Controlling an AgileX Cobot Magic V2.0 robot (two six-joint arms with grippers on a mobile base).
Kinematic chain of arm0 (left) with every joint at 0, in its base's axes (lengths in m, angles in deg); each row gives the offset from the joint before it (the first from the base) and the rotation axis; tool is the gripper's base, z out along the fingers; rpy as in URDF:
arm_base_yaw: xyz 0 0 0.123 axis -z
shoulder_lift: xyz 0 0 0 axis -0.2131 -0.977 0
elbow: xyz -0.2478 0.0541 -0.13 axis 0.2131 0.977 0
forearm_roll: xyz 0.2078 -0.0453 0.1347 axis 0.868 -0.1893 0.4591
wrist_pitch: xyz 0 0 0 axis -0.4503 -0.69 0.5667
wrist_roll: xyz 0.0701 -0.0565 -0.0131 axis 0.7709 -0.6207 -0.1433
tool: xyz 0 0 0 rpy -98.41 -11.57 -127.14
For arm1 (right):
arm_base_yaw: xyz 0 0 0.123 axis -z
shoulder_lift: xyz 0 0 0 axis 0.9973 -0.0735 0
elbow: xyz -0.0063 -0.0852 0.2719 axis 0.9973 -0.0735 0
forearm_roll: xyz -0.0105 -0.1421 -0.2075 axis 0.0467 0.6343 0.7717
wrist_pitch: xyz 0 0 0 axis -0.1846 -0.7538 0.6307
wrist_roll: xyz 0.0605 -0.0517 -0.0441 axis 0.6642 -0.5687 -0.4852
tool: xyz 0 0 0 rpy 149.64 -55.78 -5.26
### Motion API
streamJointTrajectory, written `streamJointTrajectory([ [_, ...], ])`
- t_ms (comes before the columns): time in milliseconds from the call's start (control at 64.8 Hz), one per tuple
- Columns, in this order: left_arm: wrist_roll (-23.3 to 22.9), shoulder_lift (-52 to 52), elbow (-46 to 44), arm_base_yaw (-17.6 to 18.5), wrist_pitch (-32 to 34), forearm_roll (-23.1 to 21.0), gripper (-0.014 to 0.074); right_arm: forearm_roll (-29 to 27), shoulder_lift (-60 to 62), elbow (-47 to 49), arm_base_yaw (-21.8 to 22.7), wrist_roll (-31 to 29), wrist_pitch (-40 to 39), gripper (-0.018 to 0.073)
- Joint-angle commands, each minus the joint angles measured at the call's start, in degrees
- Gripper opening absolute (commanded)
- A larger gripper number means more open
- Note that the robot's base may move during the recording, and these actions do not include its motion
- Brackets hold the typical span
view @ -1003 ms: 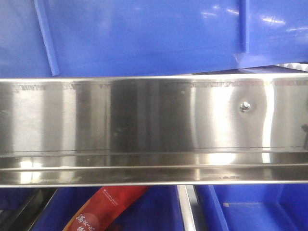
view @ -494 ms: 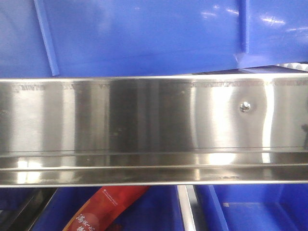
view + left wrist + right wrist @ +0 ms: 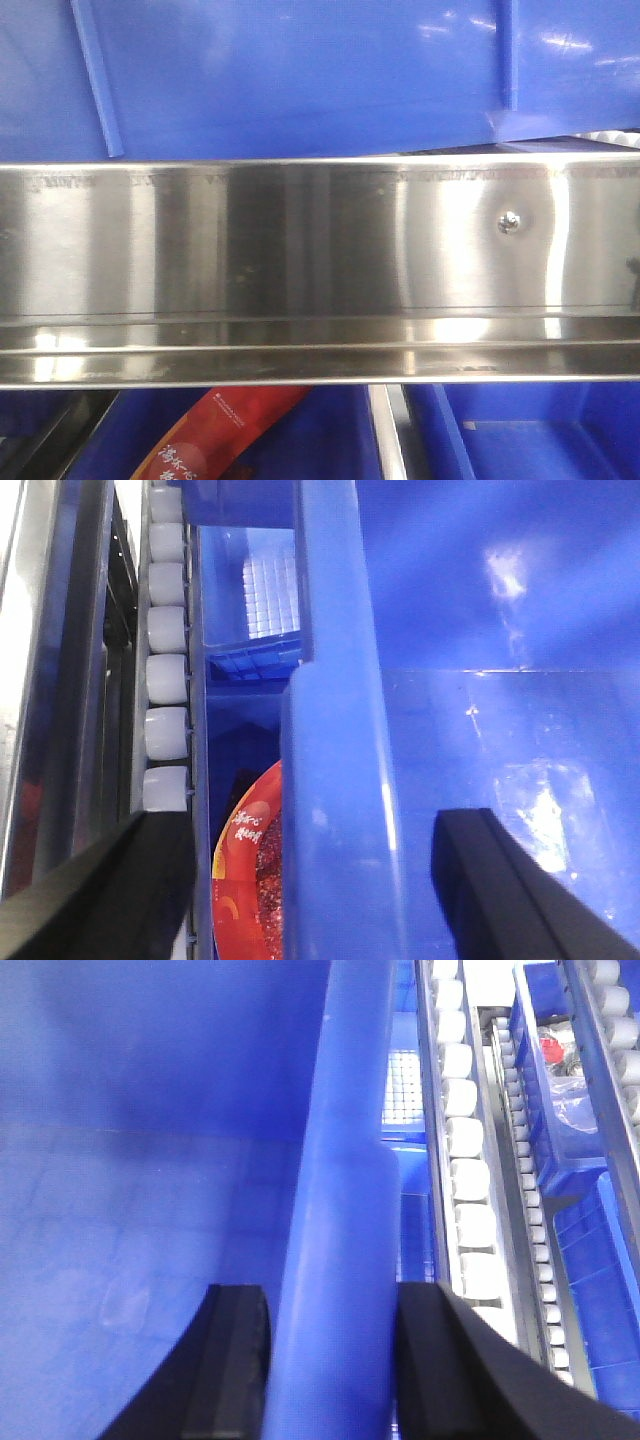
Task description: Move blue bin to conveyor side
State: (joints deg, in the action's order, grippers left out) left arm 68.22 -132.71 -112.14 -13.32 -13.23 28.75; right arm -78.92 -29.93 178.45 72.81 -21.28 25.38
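Blue bin (image 3: pixel 300 70) fills the top of the front view, sitting on the rack level just above the steel rack rail (image 3: pixel 320 260). No conveyor belt in any view, so I can't place the bin relative to it. The bin is a big moulded plastic crate with glossy smooth walls, thin vertical ribs and a thick rounded rim. What I can see of the inside looks empty, so I'd judge it light for its size and stiff enough to carry by the rim, but slick; a one-sided grip would probably let it swing or slip. Best hold is the rim on two opposite walls, pads square to the wall, both arms lifting together. The rail is brushed stainless, flat-faced, with a folded lip below. Roller lanes run beside the bin, white plastic rollers (image 3: pixel 465 1175) in steel channels, so it should slide easily if nudged. Lower bins (image 3: pixel 540 440) are the same blue plastic, on the level under the rail. Right pincer (image 3: pixel 328 1290) is clamped on the rim, both black pads against the wall. Left pincer (image 3: pixel 315 825) straddles the opposite rim with jaws wide and gaps on both sides, holding nothing. Red packet (image 3: pixel 215 435) lies in a lower bin, a soft printed pouch. One small screw (image 3: pixel 509 222) sits in the rail face.
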Motion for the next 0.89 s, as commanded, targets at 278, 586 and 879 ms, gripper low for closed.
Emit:
streamJointTrajectory([
  [278,0.0,-0.1,-0.4,1.8,0.5,-0.8,0.0336,1.0,0.1,0.1,-0.1,-0.7,-0.7,-0.0087],
  [586,0.0,-0.1,-0.4,2.4,1.5,1.2,0.0336,1.0,0.1,0.1,-0.1,-0.7,-0.7,-0.0087],
  [879,0.0,-0.1,-0.4,2.4,0.8,1.2,0.0336,1.0,0.1,0.1,-0.1,-0.7,-0.7,-0.0087],
])
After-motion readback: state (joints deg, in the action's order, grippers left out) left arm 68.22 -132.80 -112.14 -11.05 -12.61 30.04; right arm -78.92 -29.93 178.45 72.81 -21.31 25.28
